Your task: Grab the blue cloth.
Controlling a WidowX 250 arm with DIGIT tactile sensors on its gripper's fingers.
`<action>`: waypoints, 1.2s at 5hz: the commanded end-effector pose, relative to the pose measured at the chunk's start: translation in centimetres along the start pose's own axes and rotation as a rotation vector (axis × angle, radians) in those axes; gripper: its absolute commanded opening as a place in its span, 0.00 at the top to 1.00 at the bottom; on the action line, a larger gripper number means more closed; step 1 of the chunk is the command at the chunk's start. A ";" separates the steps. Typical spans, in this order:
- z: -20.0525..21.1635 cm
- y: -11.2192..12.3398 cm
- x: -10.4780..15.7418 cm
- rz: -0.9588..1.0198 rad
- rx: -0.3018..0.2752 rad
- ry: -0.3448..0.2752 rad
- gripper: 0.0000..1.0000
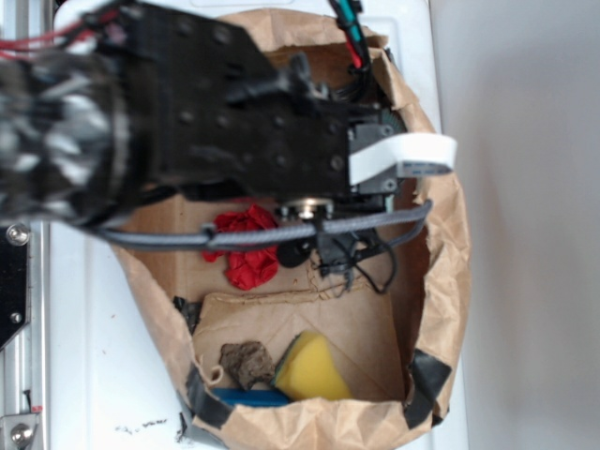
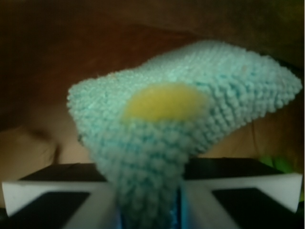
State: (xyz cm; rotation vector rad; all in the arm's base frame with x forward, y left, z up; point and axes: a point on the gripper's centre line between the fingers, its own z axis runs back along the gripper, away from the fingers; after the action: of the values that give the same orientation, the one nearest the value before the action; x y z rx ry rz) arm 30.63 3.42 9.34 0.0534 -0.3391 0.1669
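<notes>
blue cloth (image 2: 190, 90) | looped terry, yellow spot | pinched between fingers (image 2: 90, 202)

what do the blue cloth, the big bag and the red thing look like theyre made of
The blue cloth, pinched between the fingers of the hand, looks like terry towelling: fuzzy looped pile, matte, with a smooth yellow spot. The bag appears to be brown kraft paper, creased and dull, with dark tape at its rim. The red thing seems to be crumpled soft fabric, judging by its folds, though that is less certain.
</notes>
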 end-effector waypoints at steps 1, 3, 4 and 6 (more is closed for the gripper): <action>5.4 -0.6 1.0 -0.091 -0.061 0.002 1.00; 8.1 -1.0 1.0 -0.115 -0.101 0.055 1.00; 8.8 -1.3 0.9 -0.127 -0.108 0.061 1.00; 10.3 -2.0 0.3 -0.162 -0.138 0.075 1.00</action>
State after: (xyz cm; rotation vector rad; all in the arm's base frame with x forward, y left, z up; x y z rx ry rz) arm 27.09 1.16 15.44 -0.0591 -0.1551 0.0383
